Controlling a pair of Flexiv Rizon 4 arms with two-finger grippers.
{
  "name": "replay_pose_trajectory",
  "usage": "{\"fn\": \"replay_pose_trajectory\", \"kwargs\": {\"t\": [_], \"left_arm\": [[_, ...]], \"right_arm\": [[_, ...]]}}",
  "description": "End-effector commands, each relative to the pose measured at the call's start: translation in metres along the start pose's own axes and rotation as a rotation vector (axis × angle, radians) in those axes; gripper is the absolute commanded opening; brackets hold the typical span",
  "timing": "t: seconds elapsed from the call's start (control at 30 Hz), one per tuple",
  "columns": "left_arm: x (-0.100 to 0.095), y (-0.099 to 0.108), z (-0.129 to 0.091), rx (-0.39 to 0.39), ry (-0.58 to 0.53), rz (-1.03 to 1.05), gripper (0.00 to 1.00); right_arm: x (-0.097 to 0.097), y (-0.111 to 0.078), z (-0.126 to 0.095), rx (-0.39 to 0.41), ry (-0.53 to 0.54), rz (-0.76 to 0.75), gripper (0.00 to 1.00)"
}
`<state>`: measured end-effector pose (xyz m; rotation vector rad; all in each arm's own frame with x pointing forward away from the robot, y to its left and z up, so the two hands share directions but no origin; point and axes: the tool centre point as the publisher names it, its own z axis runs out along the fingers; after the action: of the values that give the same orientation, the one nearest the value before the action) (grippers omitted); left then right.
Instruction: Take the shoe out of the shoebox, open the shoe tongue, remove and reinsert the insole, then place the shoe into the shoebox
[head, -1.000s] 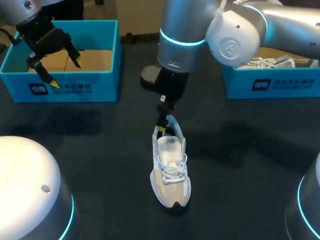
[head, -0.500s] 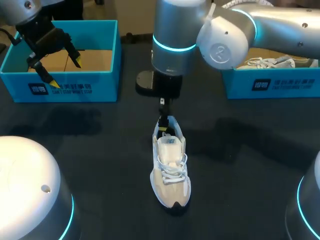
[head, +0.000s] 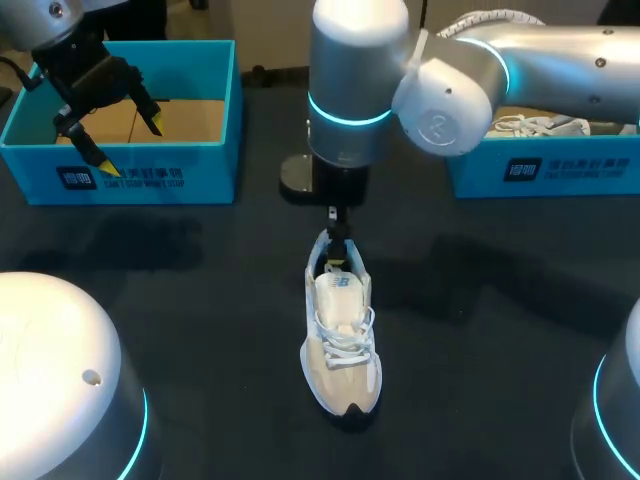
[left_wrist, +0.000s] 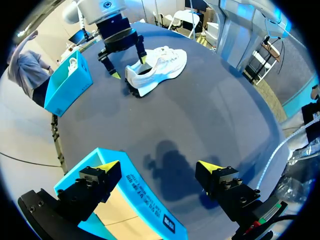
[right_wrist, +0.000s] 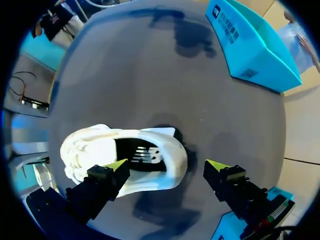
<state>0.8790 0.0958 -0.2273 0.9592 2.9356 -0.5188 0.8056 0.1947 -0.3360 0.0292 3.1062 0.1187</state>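
A white and beige sneaker (head: 341, 340) stands upright mid-table, toe toward the near edge. Its laces are tied, and a dark insole (right_wrist: 142, 155) lies inside. My right gripper (head: 337, 245) hangs open just above the heel. In the right wrist view the right gripper (right_wrist: 167, 165) straddles the heel collar of the sneaker (right_wrist: 107, 150), one finger over the opening and the other outside the heel, neither touching. My left gripper (head: 130, 145) is open above the front wall of the blue shoebox (head: 215, 160) at the far left, holding nothing. The left wrist view shows the left gripper (left_wrist: 159, 167) over the shoebox's rim (left_wrist: 135, 187).
A second blue box (head: 540, 165) at the far right holds another white shoe (head: 545, 126). The dark tabletop (head: 480, 330) spreads around the sneaker. My right arm's big elbow hangs over the table's far middle.
My right gripper has come down toward the sneaker's heel opening and shifted toward the far side while the wrist turned. The sneaker and the left arm have not moved.
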Motion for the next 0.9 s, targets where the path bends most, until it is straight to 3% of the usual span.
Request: {"fn": "replay_pose_trajectory", "kwargs": {"t": [0.03, 0.5, 0.53, 0.57, 0.63, 0.73, 0.77, 0.83, 0.9], "left_arm": [[0.000, 0.000, 0.000, -0.002, 0.002, 0.001, 1.00], [0.000, 0.000, 0.000, -0.002, 0.002, 0.001, 1.00], [0.000, 0.000, 0.000, -0.002, 0.002, 0.001, 1.00], [0.000, 0.000, 0.000, -0.002, 0.002, 0.001, 1.00], [0.000, 0.000, 0.000, -0.002, 0.002, 0.001, 1.00], [0.000, 0.000, 0.000, -0.002, 0.002, 0.001, 1.00], [0.000, 0.000, 0.000, -0.002, 0.002, 0.001, 1.00], [0.000, 0.000, 0.000, -0.002, 0.002, 0.001, 1.00], [0.000, 0.000, 0.000, -0.002, 0.002, 0.001, 1.00]], "right_arm": [[-0.009, 0.001, 0.015, -0.002, 0.009, -0.005, 1.00], [-0.026, 0.003, 0.048, -0.003, 0.054, -0.004, 0.98], [-0.026, 0.003, 0.050, -0.003, 0.055, -0.003, 0.90], [-0.026, 0.003, 0.052, -0.005, 0.061, -0.002, 0.70], [-0.027, 0.002, 0.054, -0.005, 0.063, 0.000, 0.50], [-0.025, 0.001, 0.055, -0.008, 0.067, 0.008, 0.37], [-0.024, 0.001, 0.056, -0.009, 0.066, 0.012, 0.29], [-0.021, 0.001, 0.056, -0.009, 0.065, 0.018, 0.00], [-0.018, 0.002, 0.054, -0.007, 0.060, 0.022, 0.00]]}}
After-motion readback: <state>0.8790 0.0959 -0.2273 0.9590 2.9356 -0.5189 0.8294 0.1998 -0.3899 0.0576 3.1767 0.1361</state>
